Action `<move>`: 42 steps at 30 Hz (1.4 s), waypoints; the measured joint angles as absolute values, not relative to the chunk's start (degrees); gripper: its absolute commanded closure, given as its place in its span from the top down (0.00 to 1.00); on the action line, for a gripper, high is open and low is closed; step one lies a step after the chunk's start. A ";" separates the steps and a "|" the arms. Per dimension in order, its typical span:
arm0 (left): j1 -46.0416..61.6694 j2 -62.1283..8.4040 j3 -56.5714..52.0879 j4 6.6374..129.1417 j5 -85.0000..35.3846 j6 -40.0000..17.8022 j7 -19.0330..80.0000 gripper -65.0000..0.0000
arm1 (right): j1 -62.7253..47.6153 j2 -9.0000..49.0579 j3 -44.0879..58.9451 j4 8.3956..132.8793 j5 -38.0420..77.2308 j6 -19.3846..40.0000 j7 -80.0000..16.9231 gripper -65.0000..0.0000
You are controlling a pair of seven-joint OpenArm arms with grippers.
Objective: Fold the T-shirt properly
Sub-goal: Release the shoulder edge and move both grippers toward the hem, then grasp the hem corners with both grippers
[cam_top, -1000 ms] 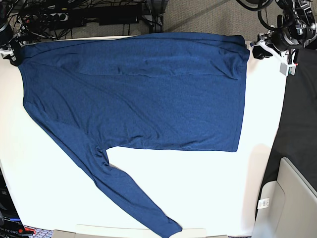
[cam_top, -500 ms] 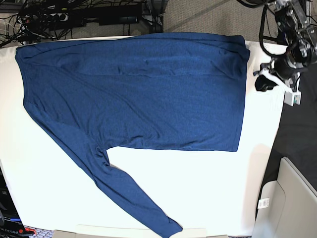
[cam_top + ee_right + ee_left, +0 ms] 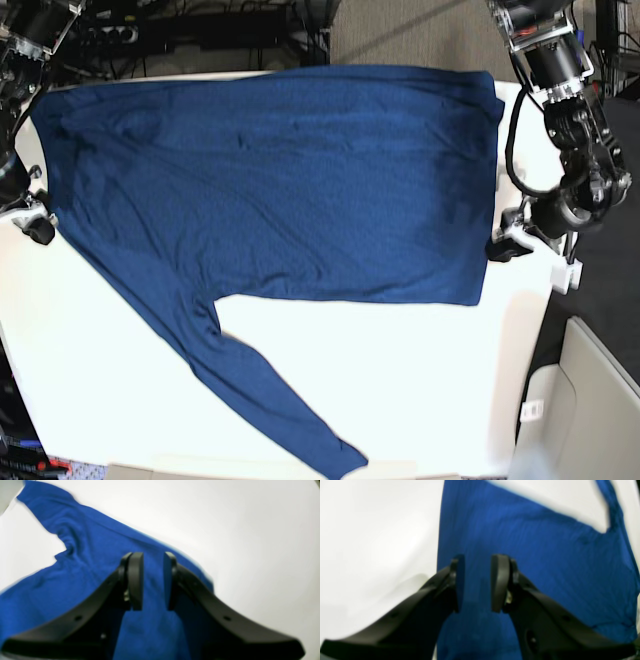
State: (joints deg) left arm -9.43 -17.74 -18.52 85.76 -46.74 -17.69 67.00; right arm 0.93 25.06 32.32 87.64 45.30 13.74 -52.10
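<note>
Base cam looks straight down from overhead, far enough that I get the whole white table [image 3: 420,380] and the spread T-shirt [image 3: 290,180], both arms at the side edges. Left wrist cam sits behind the left gripper [image 3: 475,582], looking forward past its fingers at the shirt's edge from close up, blurred. Right wrist cam does the same behind the right gripper [image 3: 153,580], close on a sleeve and shoulder area. All three share shirt fabric and tabletop; base also catches both grippers from outside.
</note>
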 measured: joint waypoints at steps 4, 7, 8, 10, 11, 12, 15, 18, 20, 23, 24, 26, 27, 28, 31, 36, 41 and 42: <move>-12.38 -17.98 -13.78 82.21 -44.91 -17.72 60.10 0.37 | 7.77 25.04 25.63 87.48 38.15 13.87 -52.77 0.22; -14.39 -18.11 -10.17 77.49 -40.84 -17.50 56.58 0.39 | 12.95 24.47 23.40 84.12 35.55 14.20 -52.21 0.22; -14.76 -18.11 -9.19 76.25 -40.23 -17.39 55.44 0.39 | 14.85 24.43 22.72 81.78 34.13 13.41 -52.03 0.22; -15.25 -17.98 -8.05 73.82 -40.53 -17.67 52.10 0.39 | 17.74 24.40 21.47 77.19 33.63 13.52 -52.29 0.23; -15.68 -17.93 -7.53 72.23 -40.71 -17.56 50.15 0.39 | 19.16 24.25 21.28 75.00 33.34 13.39 -52.47 0.23; -15.88 -17.98 -7.20 70.67 -40.58 -17.65 48.53 0.39 | 20.14 23.97 21.04 73.78 33.54 13.50 -52.47 0.23; -17.91 -18.15 -5.37 64.38 -40.34 -17.52 43.59 0.39 | 23.73 23.66 20.69 69.28 34.00 13.56 -52.45 0.26; -20.38 -17.98 -3.18 59.13 -40.16 -17.37 40.77 0.39 | 24.75 24.10 20.58 67.44 33.76 13.26 -52.23 0.40; -21.76 -17.82 -2.02 56.62 -40.62 -17.50 37.45 0.39 | 24.58 24.08 20.58 67.42 33.56 13.23 -52.34 0.47; -23.70 -18.00 -1.13 52.90 -40.49 -17.41 35.92 0.39 | 24.43 23.92 20.58 67.42 33.78 13.26 -52.29 0.45; -23.97 -18.00 -1.13 52.05 -40.51 -17.41 35.70 0.39 | 24.40 23.90 20.56 67.42 33.85 13.32 -52.31 0.45; -24.67 -18.00 -1.13 49.91 -40.47 -17.37 35.70 0.39 | 24.23 23.92 20.58 67.42 34.17 13.30 -52.31 0.45; -24.67 -17.96 -1.13 49.45 -40.51 -17.41 35.48 0.39 | 23.88 23.94 20.64 67.46 34.24 13.26 -52.12 0.45; -24.80 -17.80 -1.13 49.17 -40.64 -17.43 35.24 0.39 | 23.44 23.92 20.69 67.48 34.44 13.26 -52.12 0.45; -24.80 -17.23 -0.95 49.10 -40.21 -17.39 33.74 0.39 | 22.70 23.90 20.69 67.48 34.72 13.23 -52.53 0.45; -24.75 -17.41 -0.49 49.43 -39.35 -17.39 32.97 0.39 | 22.17 23.90 20.75 67.55 36.62 13.28 -52.47 0.45; -24.77 -18.87 -0.64 49.54 -39.33 -17.15 32.91 0.39 | 21.76 23.90 20.91 67.55 36.67 13.26 -52.49 0.45; -24.77 -18.83 -0.64 49.54 -39.33 -17.15 32.91 0.39 | 21.80 23.88 20.91 67.55 36.84 13.28 -52.49 0.45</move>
